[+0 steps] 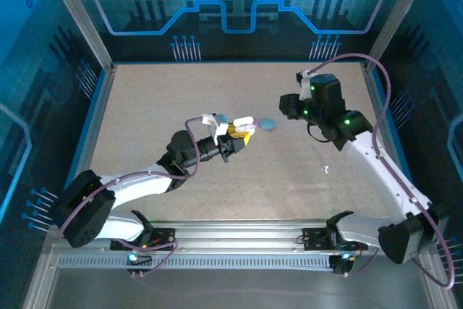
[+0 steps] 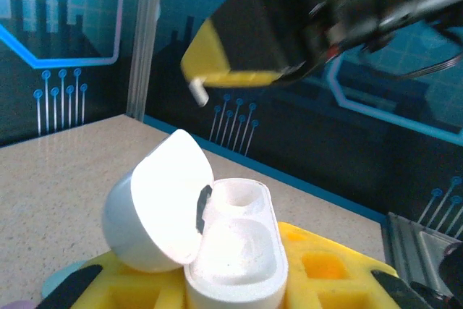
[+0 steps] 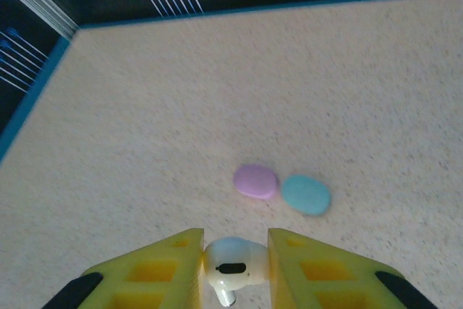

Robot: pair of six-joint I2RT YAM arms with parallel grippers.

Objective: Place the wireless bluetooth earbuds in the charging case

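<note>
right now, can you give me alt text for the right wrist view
The right gripper pinches a white earbud at the bottom of the frame, above a speckled beige table. Beyond it on the table lie a purple oval piece and a teal oval piece, side by side.

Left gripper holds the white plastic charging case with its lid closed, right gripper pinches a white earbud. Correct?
Not quite. The white plastic charging case in the left gripper has its rounded lid open, swung to one side with the sockets exposed; the left wrist view shows it. The rest holds: the right gripper pinches a small white earbud.
</note>
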